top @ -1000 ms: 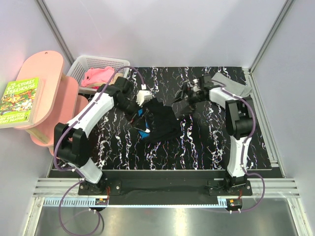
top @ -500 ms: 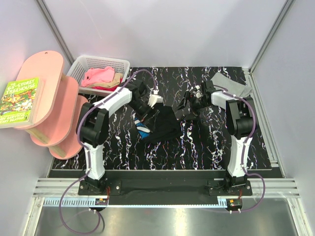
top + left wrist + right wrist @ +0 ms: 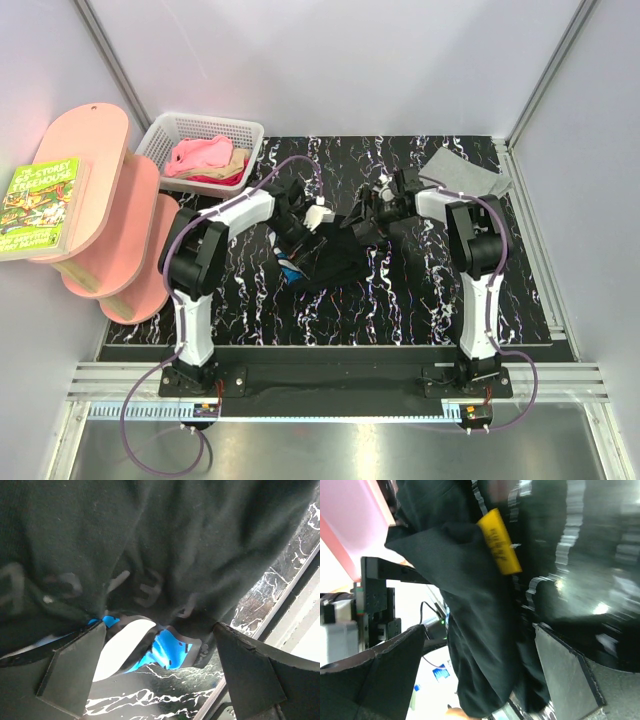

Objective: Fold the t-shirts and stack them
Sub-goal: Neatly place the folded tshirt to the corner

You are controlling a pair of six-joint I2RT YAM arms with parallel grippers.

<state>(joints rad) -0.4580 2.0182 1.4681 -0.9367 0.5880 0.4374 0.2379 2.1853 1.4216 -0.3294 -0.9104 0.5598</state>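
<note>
A black t-shirt (image 3: 335,258) lies crumpled in the middle of the table, with a blue and white print (image 3: 289,266) showing at its left edge. My left gripper (image 3: 312,220) is at the shirt's far left edge. In the left wrist view it (image 3: 160,675) is open, with black cloth (image 3: 150,540) and the blue print (image 3: 172,650) just beyond the fingers. My right gripper (image 3: 376,213) is at the shirt's far right edge. It (image 3: 470,680) is open, and black cloth (image 3: 485,630) with a yellow label (image 3: 499,541) hangs between its wide jaws. A light grey t-shirt (image 3: 468,172) lies at the back right.
A white basket (image 3: 160,137) at the back left holds pink (image 3: 200,152), tan and red shirts. A pink shelf unit (image 3: 95,215) stands off the table's left side with a green book (image 3: 40,205) on it. Grey walls close in the back and sides.
My left arm has swung right and its gripper has come onto the black shirt's far left edge. My right gripper has shifted a little toward the front at the shirt's far edge.
</note>
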